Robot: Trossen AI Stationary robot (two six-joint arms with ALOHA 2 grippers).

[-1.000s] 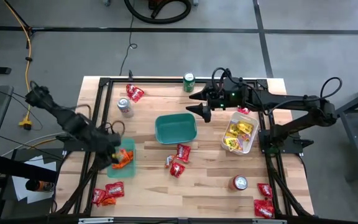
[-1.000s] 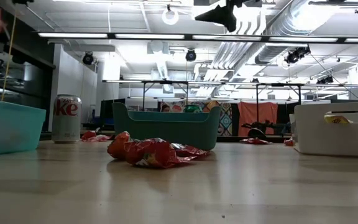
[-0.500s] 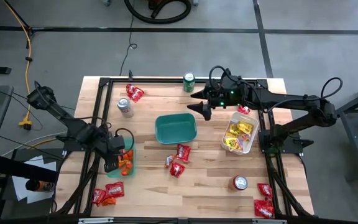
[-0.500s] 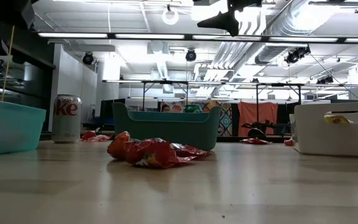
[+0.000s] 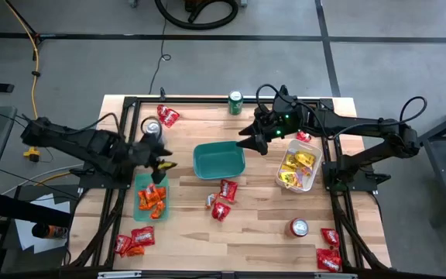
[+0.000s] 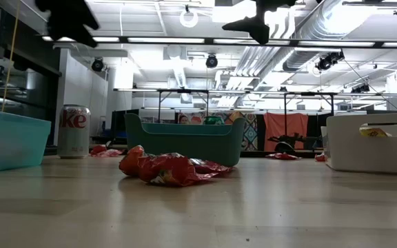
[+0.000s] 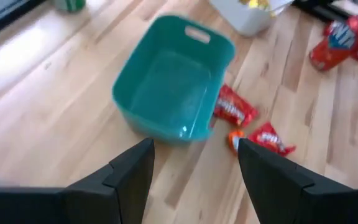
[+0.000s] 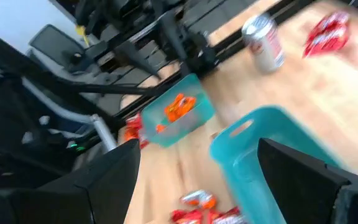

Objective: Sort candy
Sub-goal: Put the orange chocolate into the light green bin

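The left gripper [image 5: 163, 159] is hanging above the table with its two fingers [image 7: 132, 180] standing apart and nothing between them. Just below it in the high view, a small teal tray [image 5: 139, 203] is holding several orange candy packets [image 5: 152, 198]. Ahead of the left gripper, the empty teal bin [image 7: 169, 81] is sitting on the wooden table [image 5: 262, 217], and two red candy packets [image 7: 235, 109] and an orange one are lying just off that bin's near side. A silver drink can [image 5: 152, 129] is standing near this gripper, on the side away from the tray.

The right gripper [image 5: 248, 137] is hovering over the corner of the teal bin nearest the green can [image 5: 235, 101], its fingers [image 8: 303, 171] spread wide and holding nothing. Well to its side, the white bin [image 5: 316, 174] is holding yellow candy packets [image 5: 297, 166].

Further red candy packets are lying at three places well apart from both grippers: by the far table edge [image 5: 167, 116], at the near corner below the tray [image 5: 133, 240], and at the opposite near corner [image 5: 329, 254], beside a red-topped can [image 5: 297, 227].

In the low view, a crumpled red packet [image 6: 167, 167] is lying in front of the teal bin [image 6: 185, 140], with the silver can [image 6: 74, 131] and the white bin [image 6: 372, 143] to either side.
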